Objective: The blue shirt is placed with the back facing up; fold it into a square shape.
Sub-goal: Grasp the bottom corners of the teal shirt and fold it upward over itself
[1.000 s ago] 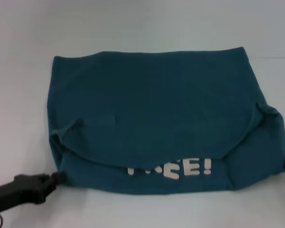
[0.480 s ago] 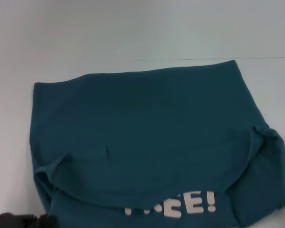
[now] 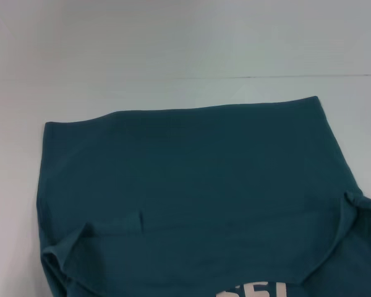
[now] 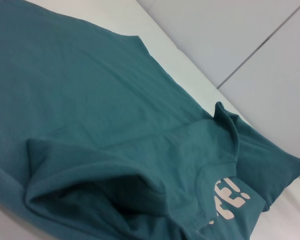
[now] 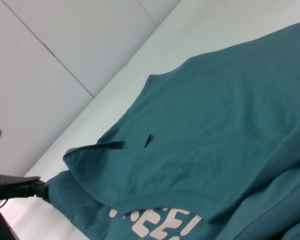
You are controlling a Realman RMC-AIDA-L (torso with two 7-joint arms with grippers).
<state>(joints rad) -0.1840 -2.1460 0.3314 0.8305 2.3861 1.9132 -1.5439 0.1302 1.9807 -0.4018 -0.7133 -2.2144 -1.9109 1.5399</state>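
Blue shirt is lying part-folded on table; left gripper is pinching its corner, right's jaws are pinching another. Corner slipping would undo the fold.

The counter is a plain, pale surface with a faint bluish-white tone, reaching from the near edge of the head view to the far background. A thin dark seam runs level across its far right part. In the left wrist view the counter shows as a light strip, and beyond it stand pale wall panels divided by a thin dark joint line. In the right wrist view the counter again appears as a light band, bordered by pale panels with two thin joint lines crossing them at a slant.
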